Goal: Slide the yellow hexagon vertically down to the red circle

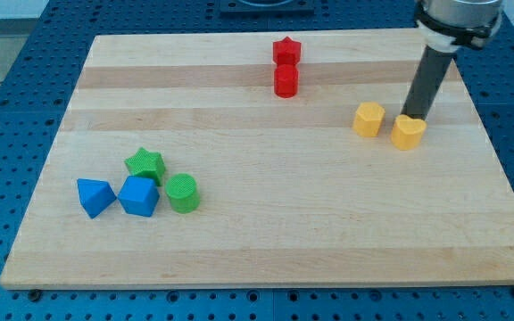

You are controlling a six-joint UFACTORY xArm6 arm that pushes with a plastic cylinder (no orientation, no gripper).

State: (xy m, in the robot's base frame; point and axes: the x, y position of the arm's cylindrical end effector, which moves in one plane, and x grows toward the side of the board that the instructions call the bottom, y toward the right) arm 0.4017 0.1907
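The yellow hexagon (369, 119) lies at the view's right, above mid-height. A yellow heart-shaped block (408, 132) sits just to its right. The red circle (286, 82) lies near the view's top centre, with a red star (286, 51) touching it from above. My tip (414, 117) rests against the top edge of the yellow heart, to the right of the yellow hexagon and apart from it.
A cluster sits at the view's lower left: a green star (145, 164), a green circle (182, 193), a blue cube-like block (138, 196) and a blue triangular block (94, 197). The wooden board (266, 241) ends in edges on all sides.
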